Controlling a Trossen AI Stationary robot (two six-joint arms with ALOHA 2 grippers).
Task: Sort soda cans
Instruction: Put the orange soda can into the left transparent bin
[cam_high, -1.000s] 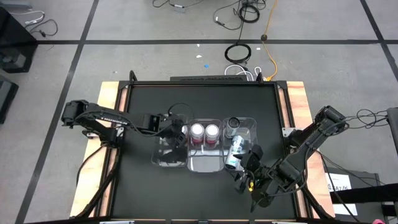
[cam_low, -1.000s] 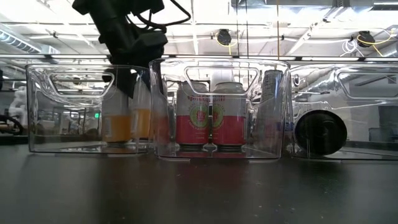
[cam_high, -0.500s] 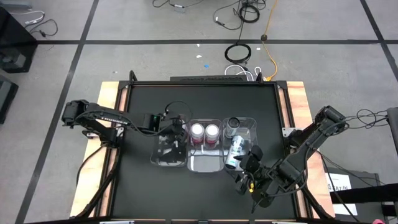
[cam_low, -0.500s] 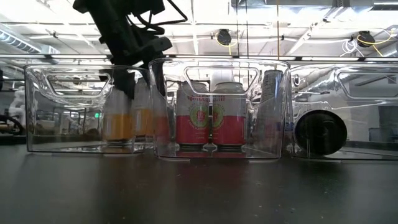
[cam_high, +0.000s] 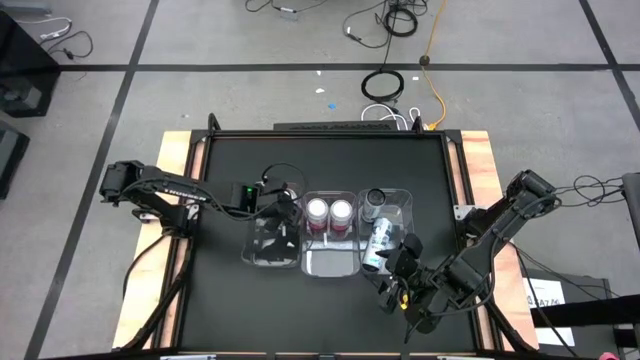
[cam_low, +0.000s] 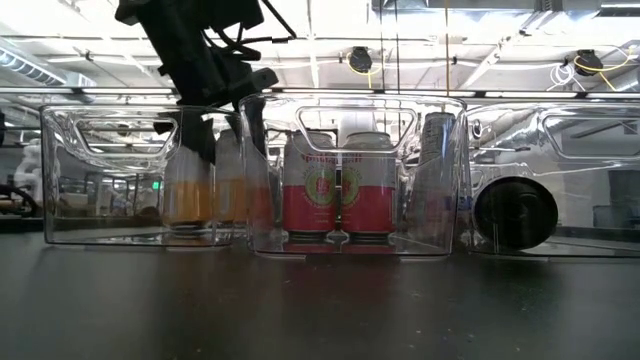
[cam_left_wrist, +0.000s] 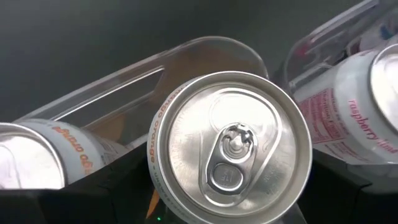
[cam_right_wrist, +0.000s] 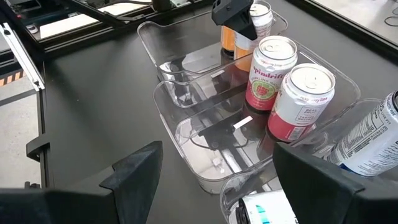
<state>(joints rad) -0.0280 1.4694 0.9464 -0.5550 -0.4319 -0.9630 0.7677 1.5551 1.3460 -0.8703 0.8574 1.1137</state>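
While the high view is hiding it, the left claw (cam_low: 215, 120) is open around an orange can (cam_left_wrist: 229, 148); right claw (cam_high: 392, 268) is idling spread.

A grey carpet-tile floor (cam_high: 90, 120) crossed by dark lines surrounds the black table (cam_high: 330, 165), which has pale wooden side boards (cam_high: 178, 145). Beyond the table's far edge lie loose cables: a black coiled cable (cam_high: 383, 84), an orange cord (cam_high: 436, 60) and a white cable (cam_high: 379, 113). Across the table, the low view shows a white ceiling with long light strips (cam_low: 80, 25) and hanging yellow cable reels (cam_low: 361, 60)
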